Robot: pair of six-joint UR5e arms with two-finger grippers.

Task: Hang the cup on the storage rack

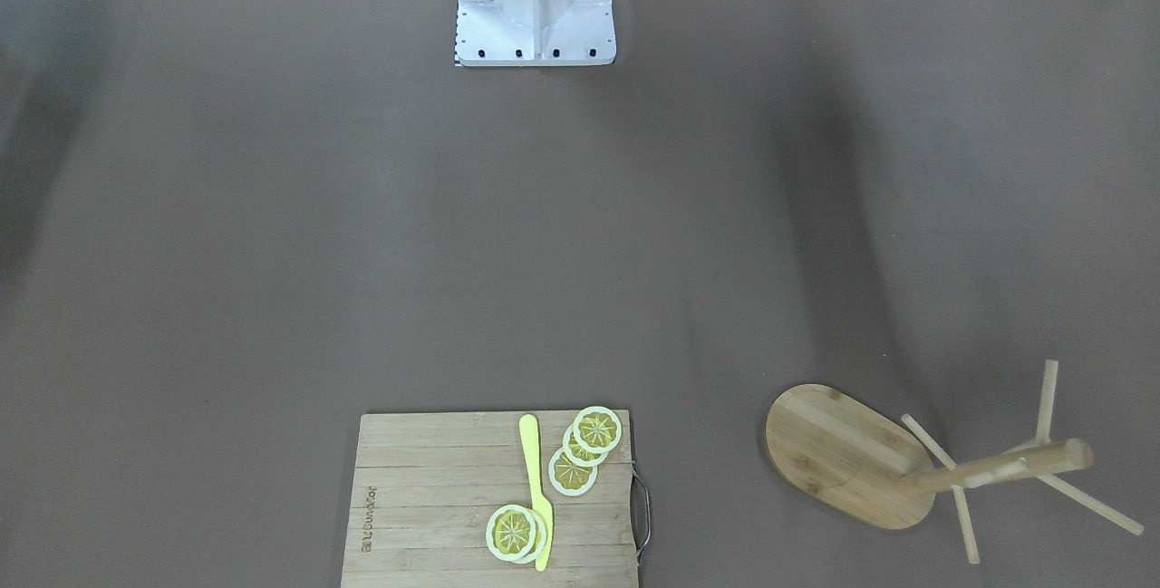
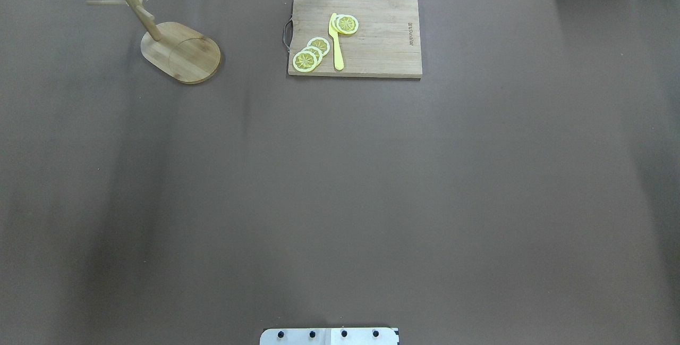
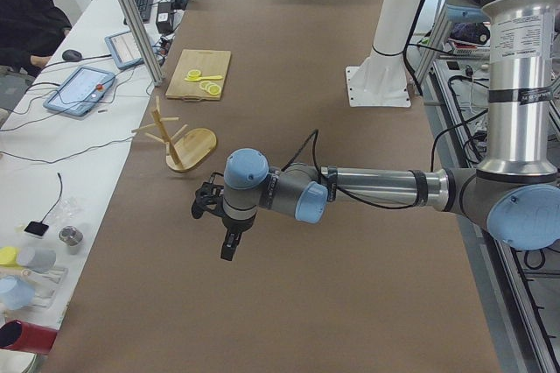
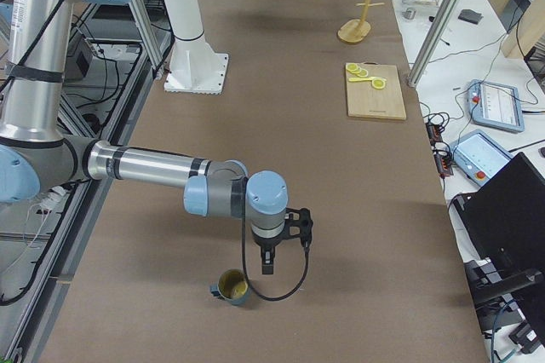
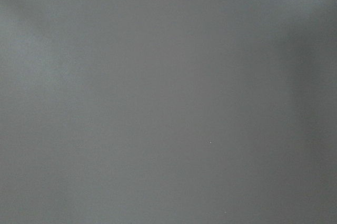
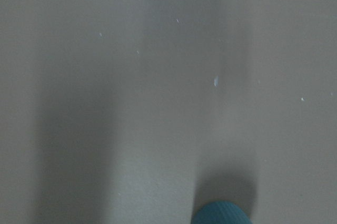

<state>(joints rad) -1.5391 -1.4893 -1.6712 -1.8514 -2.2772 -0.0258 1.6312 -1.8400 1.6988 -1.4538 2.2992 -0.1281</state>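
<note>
Here, at the left end of the worktop (image 2: 340, 175), the left hand (image 3: 227, 253) hangs pointing down; I cannot tell whether its fingers are apart or together. The storage rack (image 2: 180, 52) stands upright by the far edge. Right of it, a cutting board (image 2: 377, 42) carries lemon slices (image 2: 311, 53) and a yellow knife (image 2: 336, 42). At the right end the cup (image 4: 232, 287) stands upright, with the right hand (image 4: 268, 266) pointing down just beside it, its fingers equally unreadable.

Table (image 2: 340, 201): rack (image 2: 180, 52), cutting board (image 2: 382, 42), likely cup (image 4: 232, 287)
</note>
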